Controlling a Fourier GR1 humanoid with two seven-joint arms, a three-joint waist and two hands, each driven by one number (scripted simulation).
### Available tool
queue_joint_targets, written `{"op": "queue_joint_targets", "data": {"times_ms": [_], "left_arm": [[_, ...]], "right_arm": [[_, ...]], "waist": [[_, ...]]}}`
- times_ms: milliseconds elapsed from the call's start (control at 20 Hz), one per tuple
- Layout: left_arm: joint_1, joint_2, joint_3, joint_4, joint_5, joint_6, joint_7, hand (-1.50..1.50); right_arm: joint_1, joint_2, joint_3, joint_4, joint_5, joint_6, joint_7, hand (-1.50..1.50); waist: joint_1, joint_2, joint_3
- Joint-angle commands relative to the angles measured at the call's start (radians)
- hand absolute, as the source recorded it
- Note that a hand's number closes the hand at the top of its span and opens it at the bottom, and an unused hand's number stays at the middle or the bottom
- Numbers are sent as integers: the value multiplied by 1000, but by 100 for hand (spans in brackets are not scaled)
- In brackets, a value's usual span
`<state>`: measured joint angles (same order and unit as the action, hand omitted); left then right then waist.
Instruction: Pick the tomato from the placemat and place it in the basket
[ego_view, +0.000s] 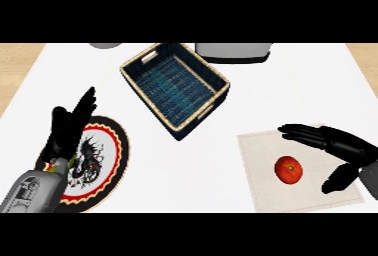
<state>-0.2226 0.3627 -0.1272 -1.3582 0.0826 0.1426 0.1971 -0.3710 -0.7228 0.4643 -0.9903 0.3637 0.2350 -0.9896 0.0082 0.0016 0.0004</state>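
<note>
A red tomato (289, 169) lies on a pale beige placemat (266, 185) at the lower right of the counter. My right hand (341, 149) hovers just right of the tomato, open, fingers stretched over the mat's upper part and thumb down beside the tomato, not touching it. A dark blue woven basket (214, 102) with a light rim stands at the upper middle, empty inside. At the lower left my left hand (70, 127) rests open, fingers up, far from the tomato.
A round plate (111, 160) with a red, white and black pattern lies under my left forearm. A grey appliance (232, 51) stands behind the basket, and a grey object (105, 45) shows at the top edge. White countertop (192, 170) separates basket and placemat.
</note>
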Motion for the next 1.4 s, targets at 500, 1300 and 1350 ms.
{"op": "queue_joint_targets", "data": {"times_ms": [500,1300,1350], "left_arm": [[50,-41,26,-77,-55,-22,38,0],[-35,-86,94,57,-102,-51,-6,0],[46,-74,78,-62,-86,-68,29,0]], "right_arm": [[-11,70,-8,-14,78,109,-4,-150],[-33,200,3,159,210,-23,-91,150],[-38,178,-11,153,214,-65,-123,150]], "waist": [[-4,-3,0],[-3,1,0],[4,-1,0]]}}
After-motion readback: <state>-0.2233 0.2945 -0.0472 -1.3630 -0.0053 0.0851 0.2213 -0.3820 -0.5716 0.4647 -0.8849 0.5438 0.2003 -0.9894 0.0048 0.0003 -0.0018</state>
